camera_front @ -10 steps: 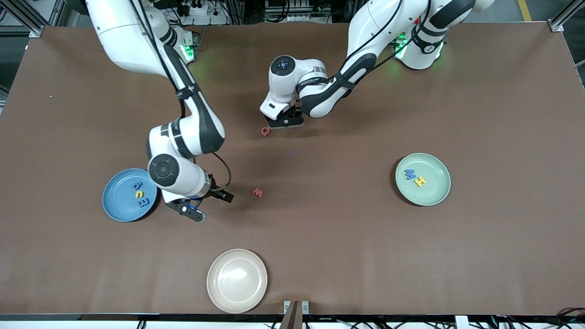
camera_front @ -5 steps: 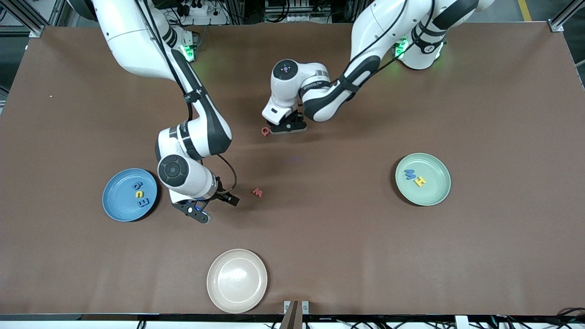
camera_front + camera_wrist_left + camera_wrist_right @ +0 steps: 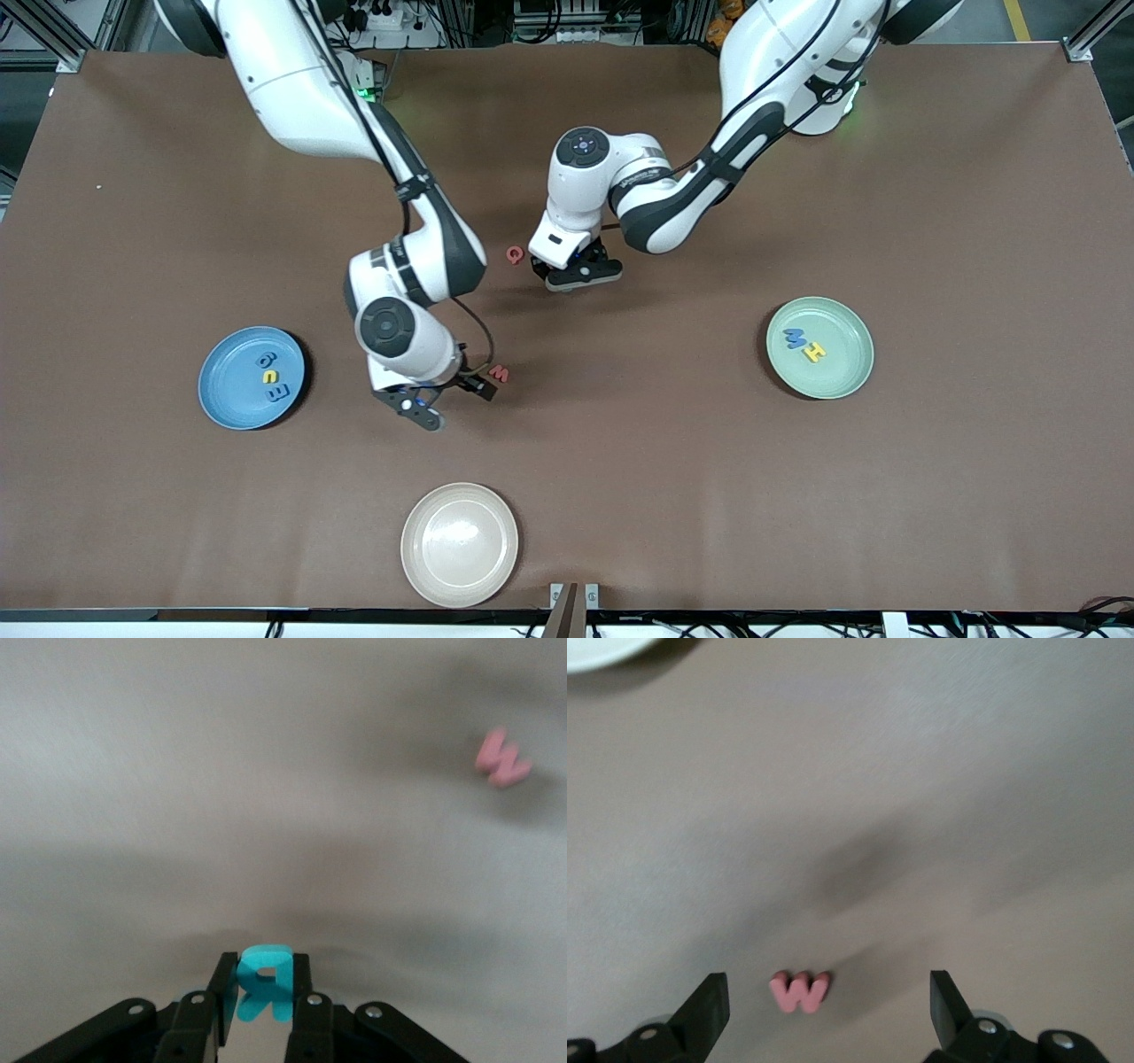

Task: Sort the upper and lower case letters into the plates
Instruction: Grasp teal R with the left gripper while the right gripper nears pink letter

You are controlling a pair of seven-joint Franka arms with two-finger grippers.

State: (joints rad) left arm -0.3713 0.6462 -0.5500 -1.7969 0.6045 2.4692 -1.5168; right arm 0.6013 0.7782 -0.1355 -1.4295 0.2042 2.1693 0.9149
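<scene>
My left gripper [image 3: 574, 273] is shut on a teal letter R [image 3: 266, 983], which stands upright between the fingertips in the left wrist view; the hand hides it in the front view. It hangs over the table beside a red round letter [image 3: 515, 255]. My right gripper [image 3: 456, 403] is open and low over a red w [image 3: 500, 374], which lies on the table between its wide fingers [image 3: 799, 990]. The sky blue plate [image 3: 226, 381] holds three small letters. The pale green plate [image 3: 842, 354] holds a blue letter [image 3: 795, 338] and a yellow one [image 3: 812, 353].
A cream-beige plate [image 3: 459, 544] sits near the table edge closest to the front camera; its rim shows in the right wrist view [image 3: 602, 649]. The blue plate lies toward the right arm's end of the brown table, the green plate toward the left arm's end.
My left gripper closed on the teal letter and drew away from the red round letter. My right gripper swung from beside the blue plate to the red w.
</scene>
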